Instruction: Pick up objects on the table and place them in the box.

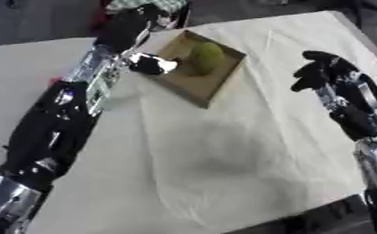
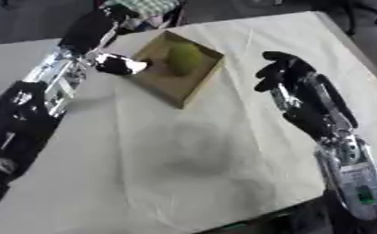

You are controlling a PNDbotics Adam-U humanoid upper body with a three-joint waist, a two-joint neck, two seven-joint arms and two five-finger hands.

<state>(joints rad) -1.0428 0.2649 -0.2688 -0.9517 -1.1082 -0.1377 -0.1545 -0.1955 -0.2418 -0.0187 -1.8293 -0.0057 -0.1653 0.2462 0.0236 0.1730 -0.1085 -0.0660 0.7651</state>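
A shallow brown cardboard box [image 1: 193, 89] lies at the far middle of the table. Inside it rests a round green object [image 1: 206, 57]. My left hand [image 1: 129, 29] hangs over the box's far-left side, open and holding nothing. Its thumb [image 1: 152, 64] points toward the green object and stops just short of it. My right hand [image 2: 281, 73] hovers above the cloth to the right of the box, apart from it, with relaxed fingers and nothing in it.
A cream cloth [image 1: 223, 151] with creases covers the table. The table's front edge [image 1: 320, 208] runs across the lower right, with dark floor beyond it. A green checked item [image 1: 148, 4] shows past the far edge, behind my left hand.
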